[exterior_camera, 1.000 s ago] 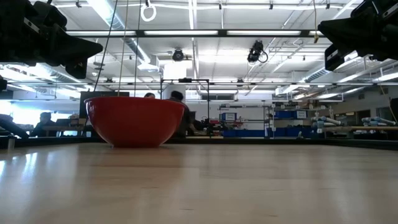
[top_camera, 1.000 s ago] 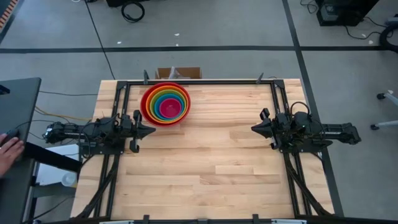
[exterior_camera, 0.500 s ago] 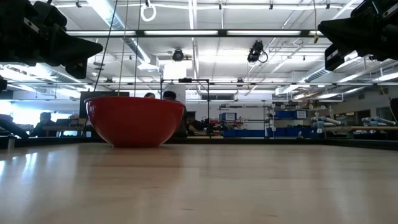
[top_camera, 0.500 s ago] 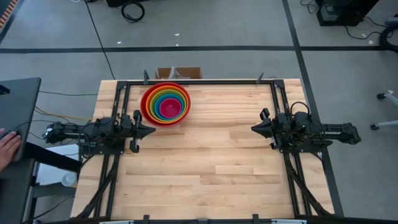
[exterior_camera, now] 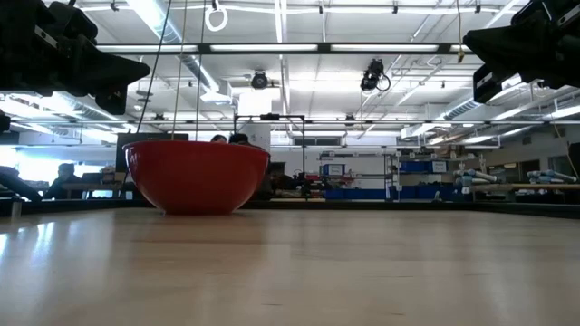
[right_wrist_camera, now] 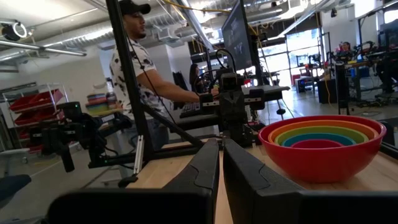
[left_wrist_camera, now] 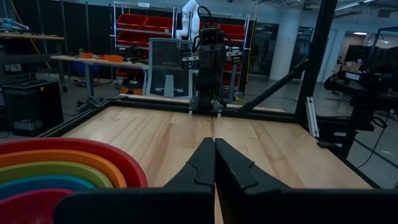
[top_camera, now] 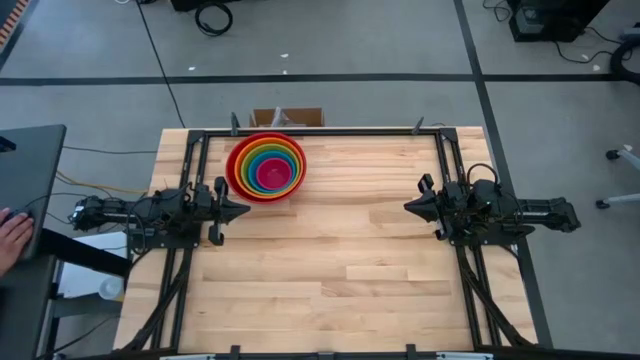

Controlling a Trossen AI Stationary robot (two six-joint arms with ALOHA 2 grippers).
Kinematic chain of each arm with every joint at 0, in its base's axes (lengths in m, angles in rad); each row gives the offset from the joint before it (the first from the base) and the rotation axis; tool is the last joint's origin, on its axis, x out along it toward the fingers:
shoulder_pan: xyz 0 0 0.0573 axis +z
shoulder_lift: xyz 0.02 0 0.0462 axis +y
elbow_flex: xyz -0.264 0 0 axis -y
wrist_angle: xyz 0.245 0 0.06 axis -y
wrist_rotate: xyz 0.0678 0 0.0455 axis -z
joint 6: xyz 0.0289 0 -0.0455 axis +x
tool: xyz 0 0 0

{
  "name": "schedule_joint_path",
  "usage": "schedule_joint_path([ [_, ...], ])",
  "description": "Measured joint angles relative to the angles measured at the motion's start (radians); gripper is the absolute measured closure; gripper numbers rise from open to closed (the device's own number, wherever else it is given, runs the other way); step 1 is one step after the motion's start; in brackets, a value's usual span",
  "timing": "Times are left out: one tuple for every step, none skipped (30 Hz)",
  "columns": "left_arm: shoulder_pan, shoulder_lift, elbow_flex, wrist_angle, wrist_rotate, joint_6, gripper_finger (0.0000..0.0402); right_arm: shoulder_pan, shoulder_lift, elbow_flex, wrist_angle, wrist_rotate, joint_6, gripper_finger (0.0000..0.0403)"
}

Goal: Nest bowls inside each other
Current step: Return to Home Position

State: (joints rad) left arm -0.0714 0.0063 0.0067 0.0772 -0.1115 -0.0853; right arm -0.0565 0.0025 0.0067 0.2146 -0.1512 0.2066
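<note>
The bowls stand nested in one stack at the table's far left: red outermost, then orange, lime green, blue, and pink in the middle. The red bowl rests on its base on the wood. The left wrist view shows the stack close by, and the right wrist view shows it across the table. My left gripper hovers shut at the left edge, just near of the stack and clear of it. My right gripper hovers shut at the right edge, pointing toward the table's middle.
A black metal frame runs along the table's far edge and both sides. A cardboard box sits beyond the far edge. A person's hand lies on a dark desk left of the table. Bare wood spans the middle and near side.
Both arms and the bowl stack have kept still. In the low view a person behind the red bowl has shifted toward the left.
</note>
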Motion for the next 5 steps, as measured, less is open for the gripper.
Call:
schedule_joint_path([
  [0.0, 0.0, 0.0, 0.0, 0.0, 0.0, 0.0397, 0.0, 0.0, 0.0, 0.0, 0.0, 0.0, 0.0373],
  [0.0, 0.0, 0.0, 0.0, 0.0, 0.0, 0.0397, 0.0, 0.0, 0.0, 0.0, 0.0, 0.0, 0.0373],
  [0.0, 0.0, 0.0, 0.0, 0.0, 0.0, 0.0397, 0.0, 0.0, 0.0, 0.0, 0.0, 0.0, 0.0373],
  [0.0, 0.0, 0.0, 0.0, 0.0, 0.0, 0.0397, 0.0, 0.0, 0.0, 0.0, 0.0, 0.0, 0.0373],
  [0.0, 0.0, 0.0, 0.0, 0.0, 0.0, 0.0397, 0.0, 0.0, 0.0, 0.0, 0.0, 0.0, 0.0373],
])
